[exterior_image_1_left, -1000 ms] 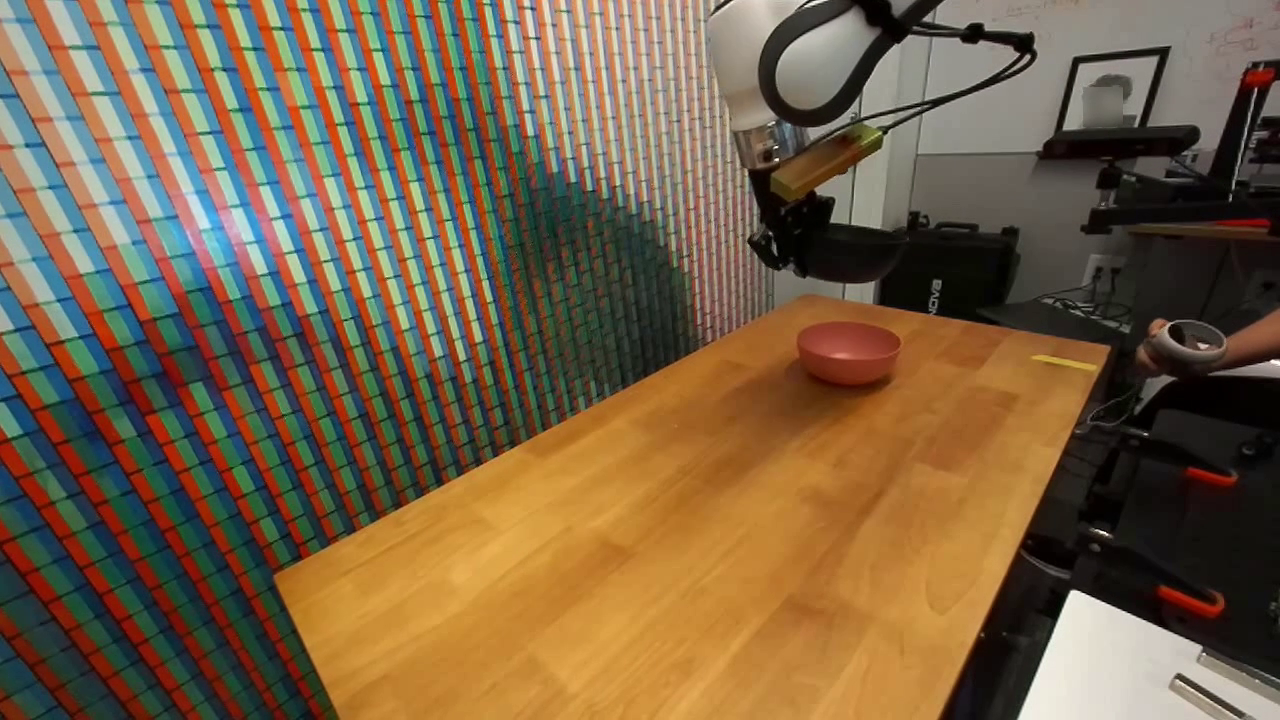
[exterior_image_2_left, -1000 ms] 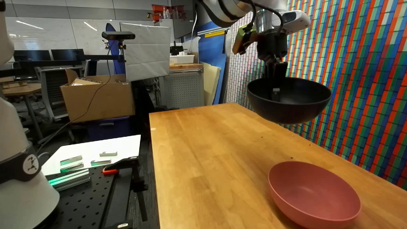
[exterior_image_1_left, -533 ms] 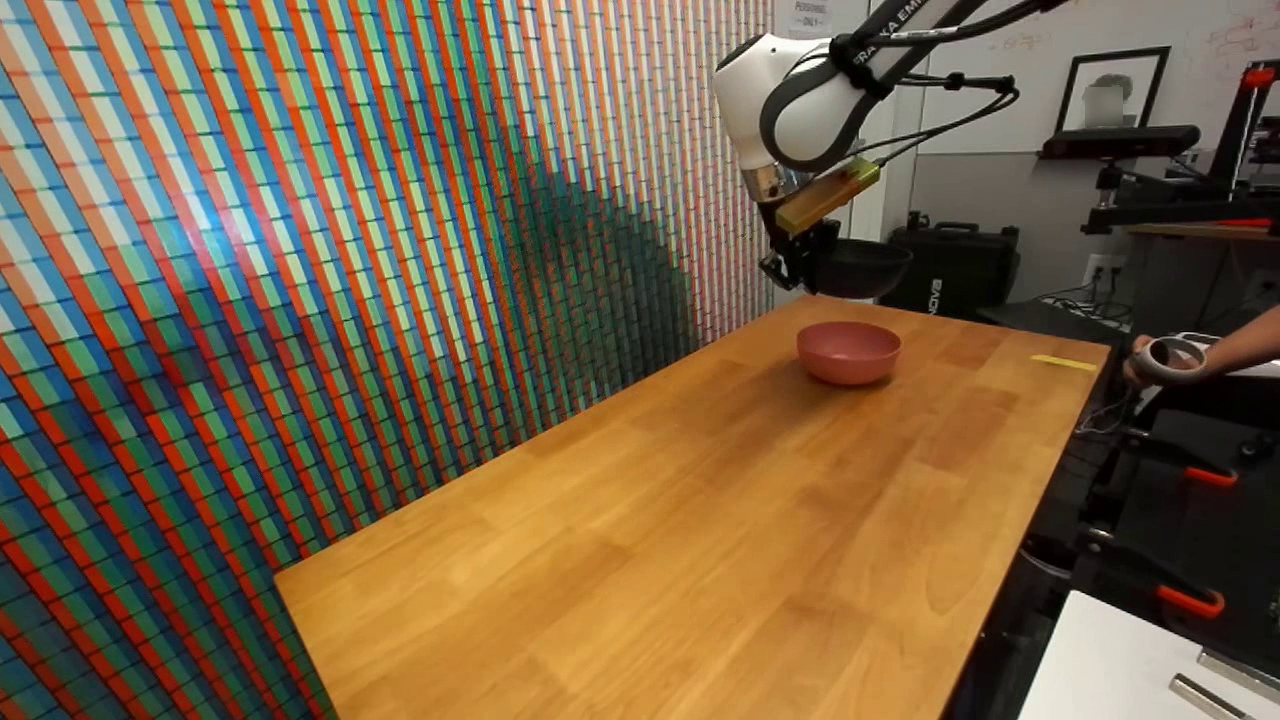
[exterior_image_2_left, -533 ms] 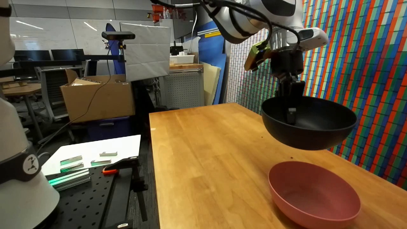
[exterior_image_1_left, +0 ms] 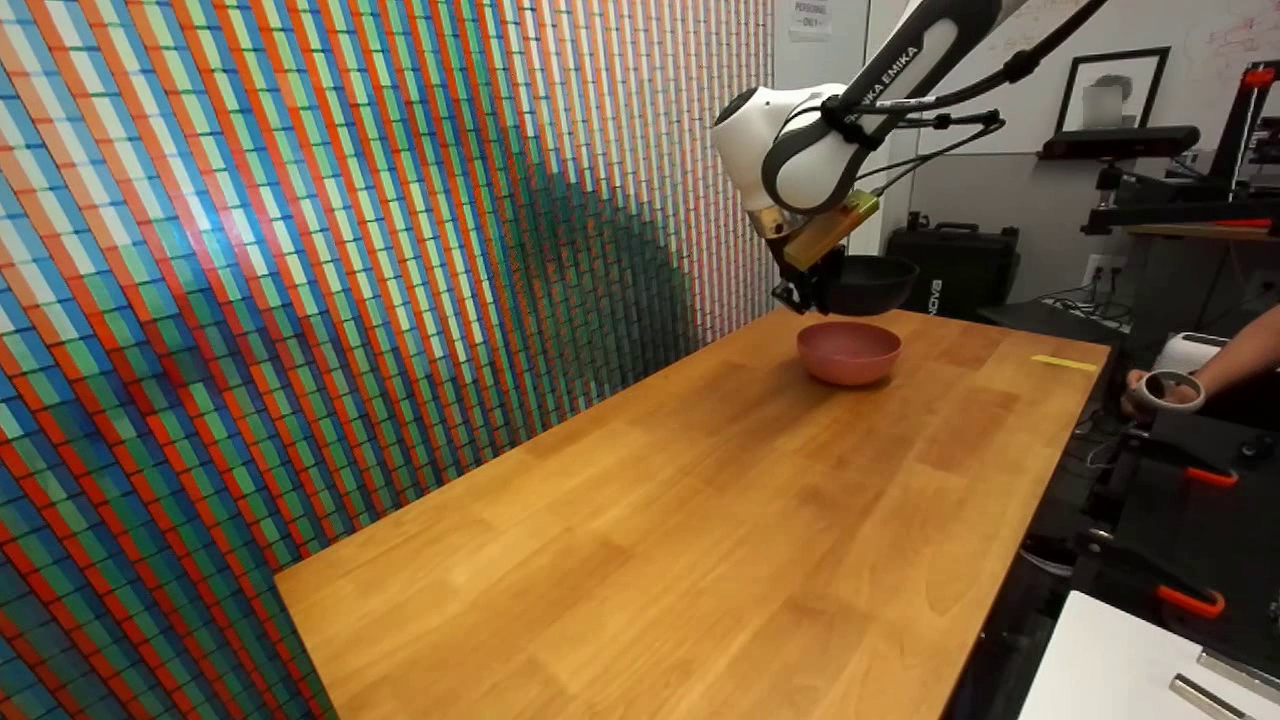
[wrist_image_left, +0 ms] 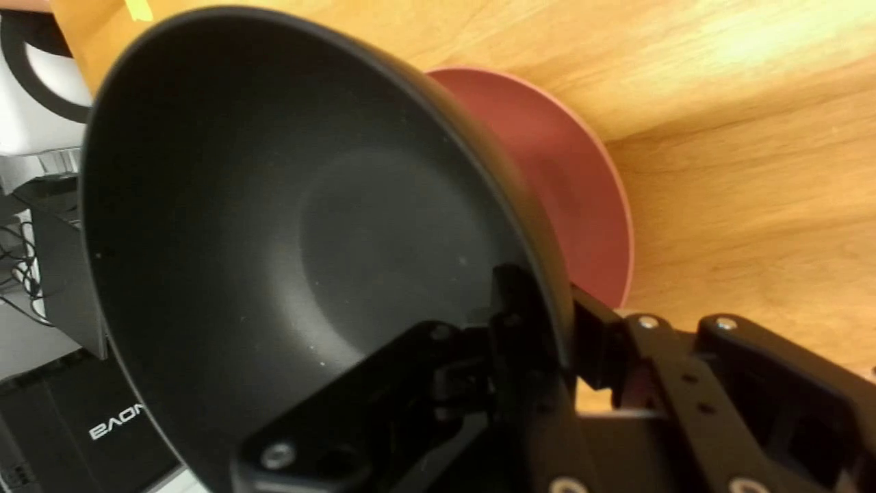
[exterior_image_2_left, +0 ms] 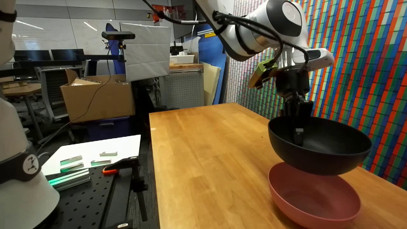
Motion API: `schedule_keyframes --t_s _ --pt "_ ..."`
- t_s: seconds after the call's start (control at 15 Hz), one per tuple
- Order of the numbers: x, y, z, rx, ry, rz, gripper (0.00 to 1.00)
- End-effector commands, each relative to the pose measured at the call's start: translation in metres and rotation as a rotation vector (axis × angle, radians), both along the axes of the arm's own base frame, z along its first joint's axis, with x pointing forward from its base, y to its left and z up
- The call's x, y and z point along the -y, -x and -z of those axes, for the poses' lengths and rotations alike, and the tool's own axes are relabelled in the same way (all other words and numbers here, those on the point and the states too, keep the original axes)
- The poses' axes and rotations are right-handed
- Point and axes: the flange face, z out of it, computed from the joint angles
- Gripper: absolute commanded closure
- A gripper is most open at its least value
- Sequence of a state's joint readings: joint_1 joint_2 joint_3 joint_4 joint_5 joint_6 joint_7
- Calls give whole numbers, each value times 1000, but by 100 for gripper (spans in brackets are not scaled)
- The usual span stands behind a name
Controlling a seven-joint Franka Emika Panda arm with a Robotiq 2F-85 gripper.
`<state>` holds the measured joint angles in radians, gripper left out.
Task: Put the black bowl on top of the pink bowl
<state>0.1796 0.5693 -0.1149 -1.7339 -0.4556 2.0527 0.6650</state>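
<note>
Black bowl [exterior_image_2_left: 330, 146] rim-clamped in my end effector [wrist_image_left: 553, 311], I could tip the pink bowl [exterior_image_2_left: 314, 197] near the worktop's [exterior_image_2_left: 197, 159] wall-side edge by lowering it off-centre.

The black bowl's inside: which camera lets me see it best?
The wrist view. It looks into the black bowl, so you see its round bottom, though the gripper covers part of the inside. Both exterior views look more from the side: they show its outer wall and only some of the inside, no clear bottom.
</note>
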Motion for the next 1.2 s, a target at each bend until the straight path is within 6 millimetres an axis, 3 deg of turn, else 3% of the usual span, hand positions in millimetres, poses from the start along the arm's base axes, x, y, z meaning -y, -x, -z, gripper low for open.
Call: schedule_keyframes --t_s 0.0,0.27,0.6,0.67,1.13 --pt "-2 -8 22 -23 38 -1 95" --pt "-4 -7 59 -64 57 -14 95" --pt "-5 -15 79 -80 60 -13 90" --pt "-7 -18 80 -79 59 -13 66" --pt "-14 -33 62 -46 36 -9 16"
